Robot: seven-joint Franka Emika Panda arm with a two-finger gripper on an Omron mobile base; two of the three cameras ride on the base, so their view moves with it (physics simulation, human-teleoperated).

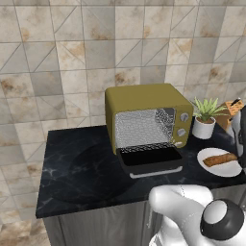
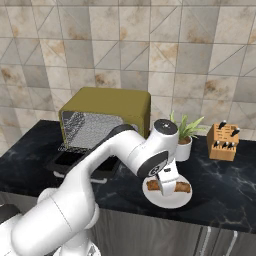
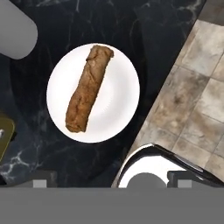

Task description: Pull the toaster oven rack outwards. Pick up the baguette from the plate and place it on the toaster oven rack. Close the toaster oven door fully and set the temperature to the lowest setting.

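Gripper [image 2: 167, 184] hanging over plate [image 2: 169, 200], jaws wide apart, nothing held. Plate near front edge of worktop [image 1: 77, 178], toward right end; baguette [image 3: 87, 89] lying across its middle. Toaster oven door [image 1: 151, 162] folded down flat toward front edge, left of plate. Toaster oven [image 1: 144, 98] behind it, mid-worktop. Potted plant [image 1: 205, 117] and knife block [image 2: 223, 142] along back edge, right.

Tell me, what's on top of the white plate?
On the plate lies one brown baguette, slanted across it. The open tool hangs just above without touching. The bit of plate under the bread is covered, so I can't see it.
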